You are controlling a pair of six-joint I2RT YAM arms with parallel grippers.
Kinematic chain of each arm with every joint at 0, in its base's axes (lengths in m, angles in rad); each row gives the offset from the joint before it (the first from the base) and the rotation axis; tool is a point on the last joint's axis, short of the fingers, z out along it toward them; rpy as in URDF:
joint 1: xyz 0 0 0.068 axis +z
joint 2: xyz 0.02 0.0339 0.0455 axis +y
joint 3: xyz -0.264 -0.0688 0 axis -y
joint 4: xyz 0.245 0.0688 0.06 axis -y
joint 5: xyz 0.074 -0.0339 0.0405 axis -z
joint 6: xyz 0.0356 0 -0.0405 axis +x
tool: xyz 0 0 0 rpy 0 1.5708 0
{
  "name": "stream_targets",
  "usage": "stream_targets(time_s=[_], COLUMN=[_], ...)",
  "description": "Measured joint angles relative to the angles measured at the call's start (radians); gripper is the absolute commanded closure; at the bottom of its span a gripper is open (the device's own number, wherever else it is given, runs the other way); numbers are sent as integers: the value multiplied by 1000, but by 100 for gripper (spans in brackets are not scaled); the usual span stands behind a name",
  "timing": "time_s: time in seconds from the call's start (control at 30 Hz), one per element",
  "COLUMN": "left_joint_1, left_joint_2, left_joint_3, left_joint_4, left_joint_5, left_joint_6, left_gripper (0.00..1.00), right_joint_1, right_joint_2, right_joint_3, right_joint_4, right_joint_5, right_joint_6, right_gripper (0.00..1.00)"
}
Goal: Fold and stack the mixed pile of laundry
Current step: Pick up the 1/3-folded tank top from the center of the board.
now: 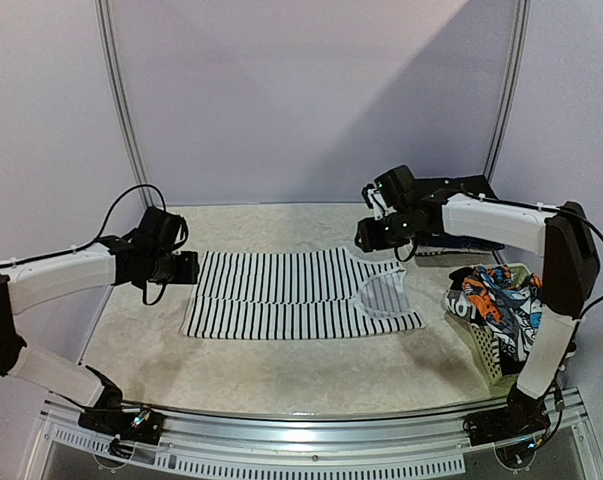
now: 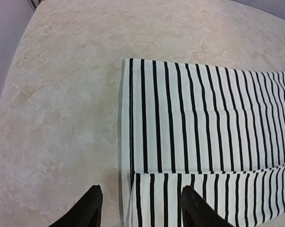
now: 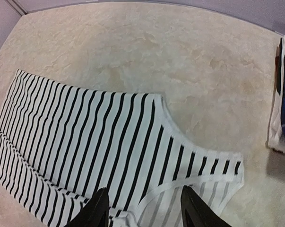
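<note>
We log striped shirt flat on worktop, long axis L–R. L end effector over hem, R end effector over neck; both spread, empty.

Shirt was white with thin black stripes, its neckline trimmed plain white. Printed garment showed busy orange, blue, white, black graphics. Basket looked pale cream. Table was beige and marbled. Arms were white, their joints black.
</note>
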Motion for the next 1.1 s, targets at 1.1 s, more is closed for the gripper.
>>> stream_targets(time_s=[1.1], left_joint_1=[293], left_joint_2=[749], left_joint_3=[576], left_joint_4=[18], left_joint_5=[344], left_joint_6=[120], left_gripper=[57], right_joint_1=[-154], right_joint_2=[660], right_joint_3=[605], right_joint_4=[-84], right_joint_5=[-360], right_joint_6=[-223], right_gripper=[70])
